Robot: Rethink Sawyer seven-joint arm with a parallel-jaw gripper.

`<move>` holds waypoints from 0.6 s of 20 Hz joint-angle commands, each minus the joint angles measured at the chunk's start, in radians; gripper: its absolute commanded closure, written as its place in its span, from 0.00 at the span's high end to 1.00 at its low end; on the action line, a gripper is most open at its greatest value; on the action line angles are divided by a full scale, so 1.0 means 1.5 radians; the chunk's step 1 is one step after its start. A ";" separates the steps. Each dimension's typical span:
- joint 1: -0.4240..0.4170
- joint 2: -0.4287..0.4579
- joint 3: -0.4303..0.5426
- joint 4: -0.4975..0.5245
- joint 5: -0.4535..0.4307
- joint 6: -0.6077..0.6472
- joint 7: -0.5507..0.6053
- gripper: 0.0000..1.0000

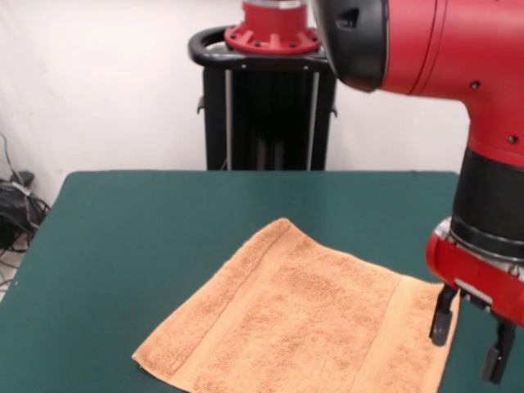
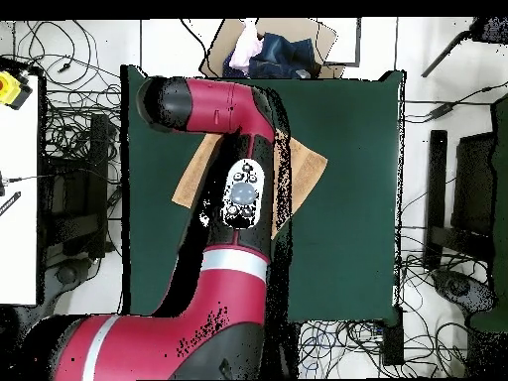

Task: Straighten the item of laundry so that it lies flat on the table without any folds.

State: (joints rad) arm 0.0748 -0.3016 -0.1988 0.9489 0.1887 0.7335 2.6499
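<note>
Where spread, towel (image 1: 303,327) flat, unfolded

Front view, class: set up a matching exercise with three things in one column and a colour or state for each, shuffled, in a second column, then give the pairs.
Things:
1. towel
2. table
3. gripper

Colour or state:
A. dark green top
B. open, at the towel's corner
C. orange-tan, spread out

Pairs: 1-C, 2-A, 3-B
</note>
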 commanded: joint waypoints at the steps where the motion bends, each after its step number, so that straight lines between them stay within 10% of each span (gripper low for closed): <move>1: -0.014 -0.016 0.041 0.148 0.015 -0.051 0.087 1.00; 12: -0.017 -0.089 0.044 0.241 0.017 -0.047 0.062 1.00</move>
State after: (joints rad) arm 0.0680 -0.3828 -0.1987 1.0812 0.1936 0.7025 2.6499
